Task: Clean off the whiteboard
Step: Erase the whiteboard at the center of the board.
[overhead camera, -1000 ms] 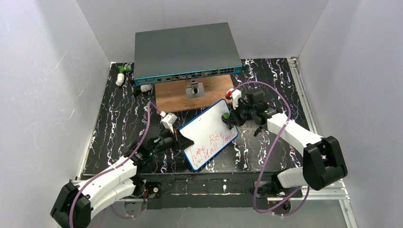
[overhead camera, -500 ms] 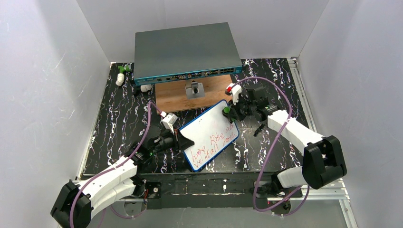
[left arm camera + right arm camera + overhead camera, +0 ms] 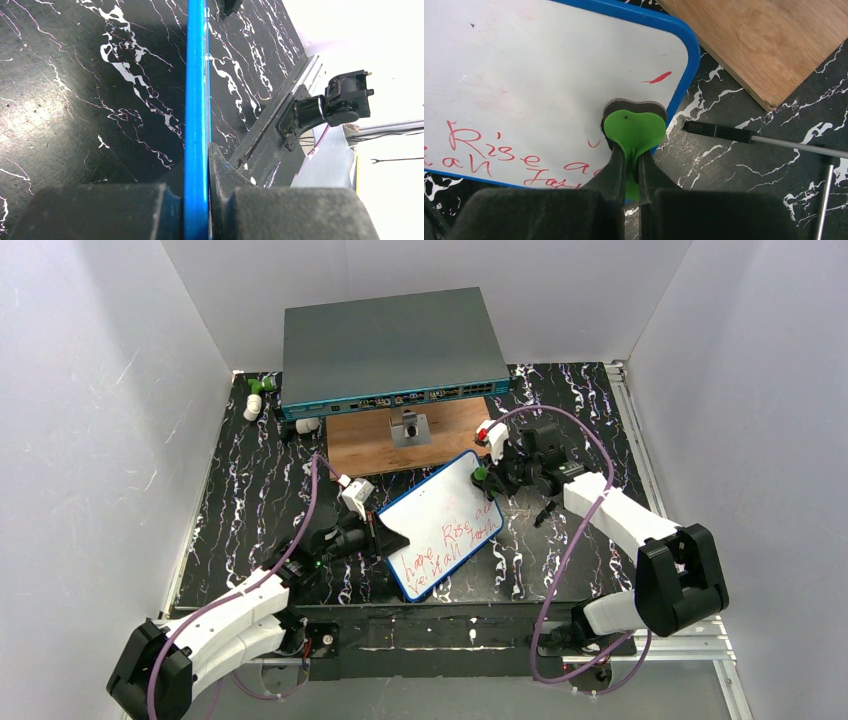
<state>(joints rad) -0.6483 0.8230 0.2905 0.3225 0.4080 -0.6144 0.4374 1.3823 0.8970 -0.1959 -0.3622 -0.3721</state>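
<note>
Your left tool (image 3: 196, 190) clamps the whiteboard (image 3: 440, 525) frame; your right tool (image 3: 629, 165) pinches a green eraser (image 3: 634, 127) at its edge; red "Rise" legible.

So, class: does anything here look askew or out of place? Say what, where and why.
The small blue-framed whiteboard sits diagonal to the table edges, one edge pinched by the left gripper. A thin black-handled metal rod lies loose beside its far corner.
</note>
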